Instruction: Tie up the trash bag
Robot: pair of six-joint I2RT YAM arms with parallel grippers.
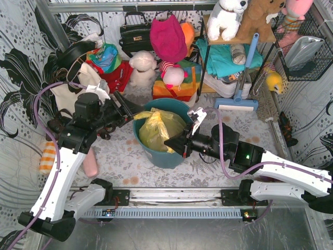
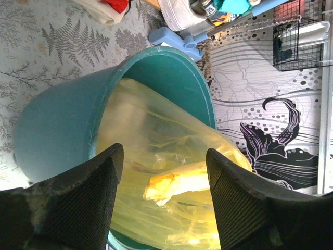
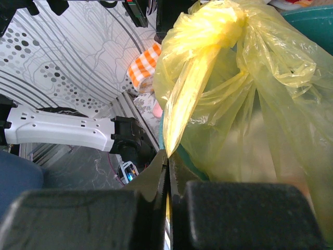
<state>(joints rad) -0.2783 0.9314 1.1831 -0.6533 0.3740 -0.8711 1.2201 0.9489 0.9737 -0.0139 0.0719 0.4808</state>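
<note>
The yellow-green trash bag (image 1: 156,129) sits in a teal round bin (image 1: 165,155) at the table's middle, its top gathered into a knot-like bunch (image 3: 221,23). My right gripper (image 1: 170,142) is shut on a strip of the bag's plastic (image 3: 190,91) at the bin's near right side. My left gripper (image 1: 131,111) is open at the bin's left rim, a short way from the bag. In the left wrist view the bag (image 2: 171,156) fills the space beyond the spread fingers (image 2: 86,192), with a loose twisted end (image 2: 174,185) between them, untouched.
A cream tote bag (image 1: 78,86) lies at the back left. Plush toys (image 1: 143,67), a black handbag (image 1: 135,34) and clothes crowd the back. A blue floor brush (image 1: 239,99) and a shelf stand at the back right. A wire basket (image 1: 304,49) hangs on the right wall.
</note>
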